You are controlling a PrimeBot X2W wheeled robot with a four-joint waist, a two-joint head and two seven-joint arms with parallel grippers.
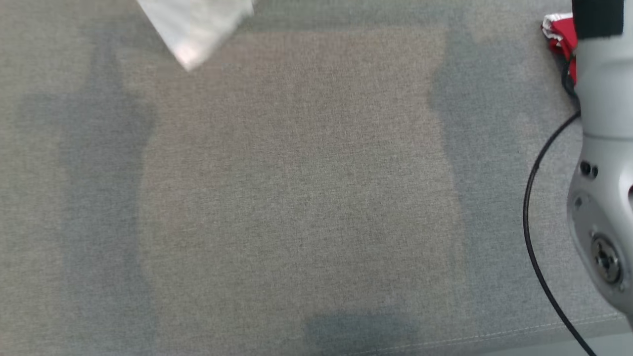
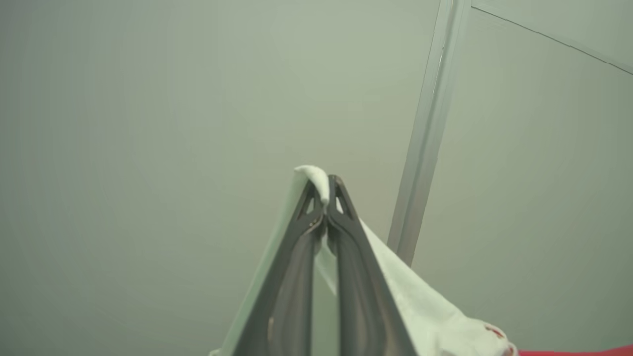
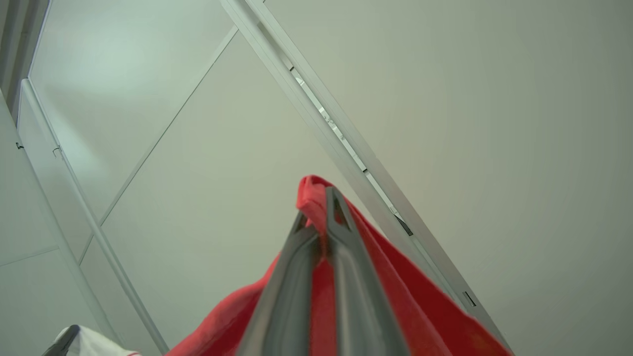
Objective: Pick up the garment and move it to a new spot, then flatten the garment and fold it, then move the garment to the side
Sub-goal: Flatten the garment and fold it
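Observation:
The garment is red and white. In the left wrist view my left gripper (image 2: pixel 326 185) is shut on a white edge of the garment (image 2: pixel 425 306), which drapes down to the right of the fingers. My right gripper (image 3: pixel 319 198) is shut on a red fold of the garment (image 3: pixel 395 296). Both grippers point up at pale panels. In the head view a red and white bit of the garment (image 1: pixel 561 34) shows at the top right behind my right forearm (image 1: pixel 606 148), and a blurred white piece of cloth (image 1: pixel 198 24) hangs at the top left.
A grey fabric surface (image 1: pixel 296 198) spreads below, with its stitched front edge (image 1: pixel 494 337) at the lower right. A black cable (image 1: pixel 531 207) loops beside the right forearm. The other gripper's tip with white cloth (image 3: pixel 74 341) shows low in the right wrist view.

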